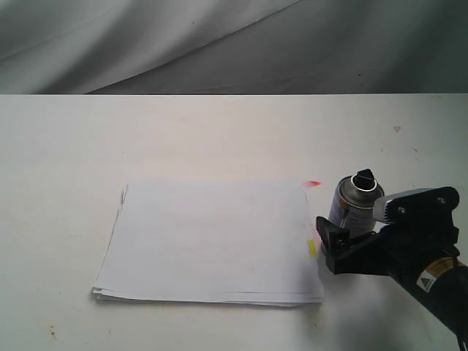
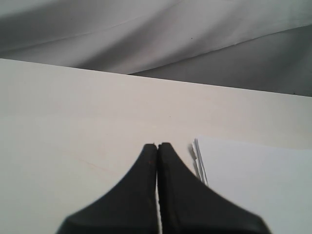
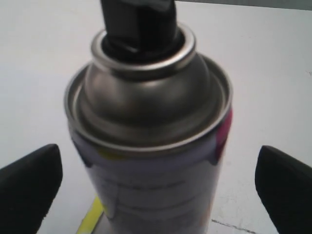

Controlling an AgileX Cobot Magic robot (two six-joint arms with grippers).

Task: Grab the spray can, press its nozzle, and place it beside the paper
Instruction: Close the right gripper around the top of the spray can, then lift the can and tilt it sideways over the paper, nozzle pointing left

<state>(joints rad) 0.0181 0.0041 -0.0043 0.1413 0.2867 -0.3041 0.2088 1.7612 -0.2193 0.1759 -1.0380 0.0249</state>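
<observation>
one spray can [image 1: 355, 206], one paper stack [image 1: 212, 241], two claws [image 2: 157, 146] [image 3: 156, 190]

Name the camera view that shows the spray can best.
The right wrist view: the spray can fills the frame, shoulder and black nozzle close up, between the open fingers of the right gripper. The exterior view shows it small, its base hidden behind that gripper. The left wrist view misses it.
</observation>
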